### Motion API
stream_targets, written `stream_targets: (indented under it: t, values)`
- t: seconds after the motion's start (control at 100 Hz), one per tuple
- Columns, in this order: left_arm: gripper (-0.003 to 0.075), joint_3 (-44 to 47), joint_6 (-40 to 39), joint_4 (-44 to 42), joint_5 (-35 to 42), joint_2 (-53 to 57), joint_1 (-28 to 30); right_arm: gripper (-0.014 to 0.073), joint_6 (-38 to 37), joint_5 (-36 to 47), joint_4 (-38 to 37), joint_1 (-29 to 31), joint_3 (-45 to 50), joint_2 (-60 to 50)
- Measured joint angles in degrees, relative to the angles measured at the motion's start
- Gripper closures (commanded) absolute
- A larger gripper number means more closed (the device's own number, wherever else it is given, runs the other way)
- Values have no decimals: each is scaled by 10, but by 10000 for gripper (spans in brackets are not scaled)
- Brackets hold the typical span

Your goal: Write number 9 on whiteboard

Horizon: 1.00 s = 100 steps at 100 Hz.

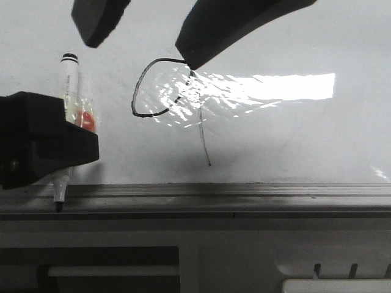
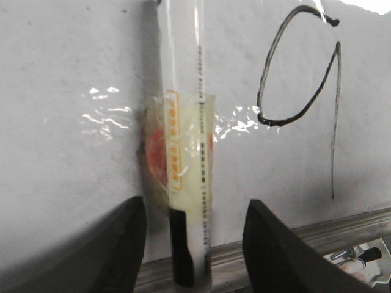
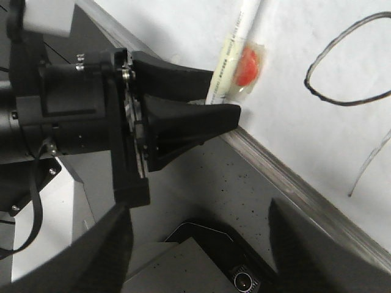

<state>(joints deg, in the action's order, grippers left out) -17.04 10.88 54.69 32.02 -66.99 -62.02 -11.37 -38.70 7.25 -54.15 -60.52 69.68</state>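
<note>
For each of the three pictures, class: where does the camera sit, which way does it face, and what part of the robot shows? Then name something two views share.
Front view: faces forward at the whiteboard, the number 9 and the grey ledge; dark gripper parts show at the top and left.
Left wrist view: looks past the left gripper, open around the marker pen.
Right wrist view: looks past the right gripper, open, toward the left arm.
Shared: pen and 9 appear in all three.
</note>
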Motion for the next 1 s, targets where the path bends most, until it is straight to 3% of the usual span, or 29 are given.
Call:
stream_targets:
  t: [0.09, 0.23, 0.35, 0.48, 0.64, 0.88, 1.0]
  values:
    - [362, 2, 2, 1, 0, 24, -1, 356, 0, 0, -8, 0, 0, 0]
    - [370, 3, 49, 2, -8, 81, -1, 673, 0, 6, -22, 0, 0, -4]
    - [451, 10, 83, 2, -13, 138, -1, 663, 0, 24, -41, 0, 3, -19]
    - [744, 21, 93, 3, -38, 211, -1, 663, 0, 83, -55, 0, 41, -52]
    - [740, 35, 127, -22, -84, 293, -1, 663, 0, 200, -92, 0, 140, -122]
    - [740, 78, 163, -95, -162, 385, -1, 663, 0, 475, -147, 0, 368, -265]
    - [740, 105, 165, -116, -185, 414, -1, 663, 0, 531, -152, 0, 459, -338]
